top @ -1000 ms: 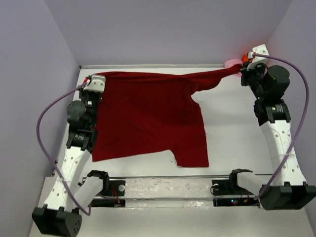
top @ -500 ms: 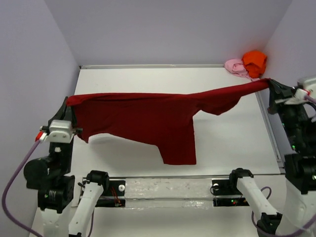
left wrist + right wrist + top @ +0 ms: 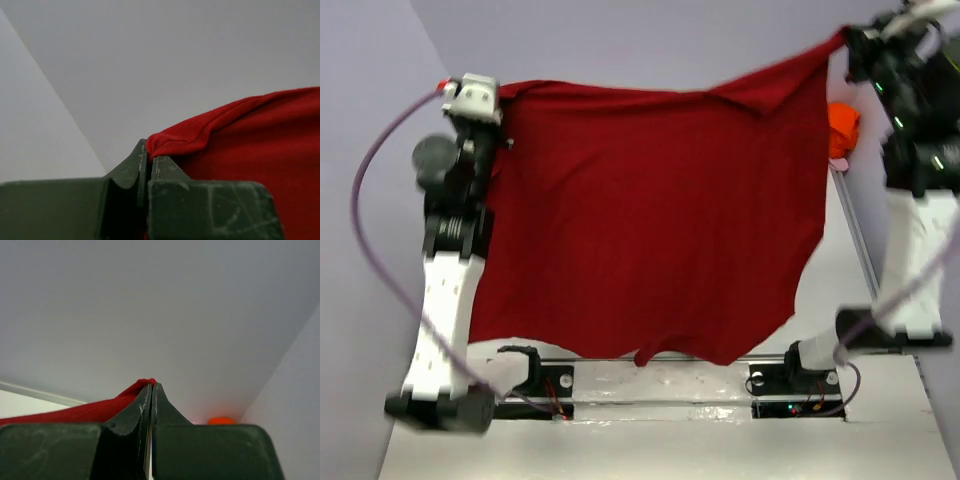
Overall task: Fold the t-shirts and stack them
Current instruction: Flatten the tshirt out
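"So, where is the dark red shirt (image 3: pixel 650 210)?"

"In the air, spread wide like a curtain between the two arms. Seen from above, it hides most of the table (image 3: pixel 900 400). Its lower edge reaches down to the arms' bases, but I cannot tell whether it touches anything there."

"What does the left gripper (image 3: pixel 148 150) hold?"

"One top corner of the shirt. Its fingers are pressed together on a bunched fold that pokes out just past the tips, and the rest of the cloth falls away to the right of them. In the overhead view that corner sits high at the top left."

"And the right gripper (image 3: pixel 151 387)?"

"It is clamped tight too, with a thin red fold pinched at the tips and the cloth trailing off to the left. It has the opposite top corner, high at the top right. The upper edge sags a little between the two grips."

"Any other shirt?"

"The orange shirt (image 3: pixel 843 128) lies crumpled at the far right, just beside the red one's right edge and below the right gripper. Neither gripper touches it."
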{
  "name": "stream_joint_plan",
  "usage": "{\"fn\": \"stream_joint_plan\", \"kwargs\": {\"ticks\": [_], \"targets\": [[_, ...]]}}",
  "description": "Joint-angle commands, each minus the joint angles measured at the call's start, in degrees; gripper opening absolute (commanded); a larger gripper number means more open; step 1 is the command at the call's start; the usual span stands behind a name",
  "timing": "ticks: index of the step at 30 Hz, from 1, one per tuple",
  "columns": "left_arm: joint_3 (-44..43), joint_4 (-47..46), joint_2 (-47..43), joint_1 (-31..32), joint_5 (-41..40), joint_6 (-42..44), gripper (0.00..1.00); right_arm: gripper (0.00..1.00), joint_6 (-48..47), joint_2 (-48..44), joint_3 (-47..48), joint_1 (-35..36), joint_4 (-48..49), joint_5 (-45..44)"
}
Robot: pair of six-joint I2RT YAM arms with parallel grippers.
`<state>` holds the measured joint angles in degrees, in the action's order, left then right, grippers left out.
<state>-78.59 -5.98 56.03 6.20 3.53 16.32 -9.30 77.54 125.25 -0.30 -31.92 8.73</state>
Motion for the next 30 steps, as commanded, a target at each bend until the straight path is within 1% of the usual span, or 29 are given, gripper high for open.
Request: {"fn": "stream_joint_plan", "kwargs": {"ticks": [1,2,3,4,5,7,10,11,12,13,14,15,16,17,18,19,20,21,23,24,25,26,27,28,29,30], "targets": [[-4.0,-5.1,15.6,-7.7,4.2,-3.0,0.00,0.00,-0.3,23.4,13.0,-0.4,-2.7,-5.1],[-6.7,-5.0,21.3,-9.7,5.2,-3.2,0.00,0.00,-1.8,27.7,16.7,-0.4,-3.7,-6.1],[-7.5,-5.8,23.8,-10.2,4.9,-2.5,0.00,0.00,-2.8,31.8,20.3,-0.4,-3.8,-6.9],[-7.6,-7.0,25.5,-10.6,3.9,-1.7,0.00,0.00,-4.3,38.1,25.1,-0.4,-3.5,-9.0],[-7.2,-8.3,27.2,-10.9,2.2,-0.9,0.00,0.00,-5.2,40.8,27.0,-0.4,-3.0,-11.1],[-7.1,-10.8,29.7,-12.3,1.7,0.1,0.00,0.00,-6.1,43.4,27.6,-0.9,-1.5,-12.3],[-5.4,-12.2,28.6,-13.9,2.9,0.1,0.00,0.00,-4.2,40.8,23.8,-1.6,0.2,-10.0],[-4.6,-12.6,27.5,-13.9,3.1,0.7,0.00,0.00,-3.7,36.7,21.8,-1.6,0.9,-9.3],[-2.6,-12.8,24.7,-13.9,3.1,1.0,0.00,0.00,-3.5,34.1,16.9,-1.6,2.1,-8.6],[-1.8,-12.7,23.1,-14.2,3.7,0.9,0.00,0.00,-3.4,31.6,14.3,-1.6,2.6,-6.0],[-1.1,-12.3,21.4,-14.4,4.5,0.8,0.00,0.00,-2.9,28.8,11.7,-1.6,3.4,-5.4],[0.8,-11.7,17.4,-14.3,5.3,0.6,0.00,0.00,-2.7,22.9,6.0,-1.6,3.8,-4.7],[1.8,-11.3,15.4,-14.5,5.9,0.4,0.00,0.00,-2.6,19.8,3.1,-1.6,4.2,-3.4],[4.0,-10.9,10.7,-14.5,6.8,0.3,0.00,0.00,-2.6,13.4,-0.1,-1.6,5.1,-2.7],[5.3,-9.9,8.1,-14.5,7.4,0.1,0.00,0.00,-2.4,10.2,-3.2,-1.6,5.4,-2.1],[6.9,-9.5,5.7,-14.5,7.8,-0.1,0.00,0.00,-2.4,7.0,-9.3,-1.6,5.5,-1.4],[8.5,-9.1,3.0,-14.5,9.1,-0.1,0.00,0.00,-2.4,3.9,-12.5,-1.6,5.6,-1.0],[11.2,-7.1,-1.8,-14.5,9.8,-0.2,0.00,0.00,-2.4,-2.2,-18.4,-1.6,5.6,-0.9],[14.0,-4.6,-6.6,-14.5,12.5,-0.6,0.00,0.00,-2.7,-8.3,-24.8,-1.6,5.6,-0.4],[16.2,-3.1,-11.2,-14.5,13.2,-1.0,0.00,0.00,-2.8,-11.6,-28.0,-1.6,5.6,-0.2],[17.2,-0.3,-13.5,-14.5,14.0,-0.8,0.00,0.00,-2.8,-17.7,-31.0,-1.6,5.5,-0.2],[19.4,1.0,-18.4,-14.5,15.4,-0.5,0.00,0.00,-2.8,-20.7,-36.3,-1.6,4.9,-0.3],[20.3,3.4,-20.8,-14.5,15.9,-0.3,0.00,0.00,-2.9,-23.6,-38.6,-1.6,4.3,-0.1],[21.0,5.0,-23.1,-14.5,17.2,-0.1,0.00,0.00,-2.8,-29.1,-41.5,-1.6,2.6,-0.2],[21.7,6.0,-27.2,-14.5,17.7,0.0,0.00,0.00,-2.9,-31.5,-42.3,-1.6,1.5,-0.2],[21.8,9.8,-29.0,-14.5,18.2,-0.2,0.00,0.00,-3.0,-33.6,-42.5,-1.6,0.4,-0.2]]}}
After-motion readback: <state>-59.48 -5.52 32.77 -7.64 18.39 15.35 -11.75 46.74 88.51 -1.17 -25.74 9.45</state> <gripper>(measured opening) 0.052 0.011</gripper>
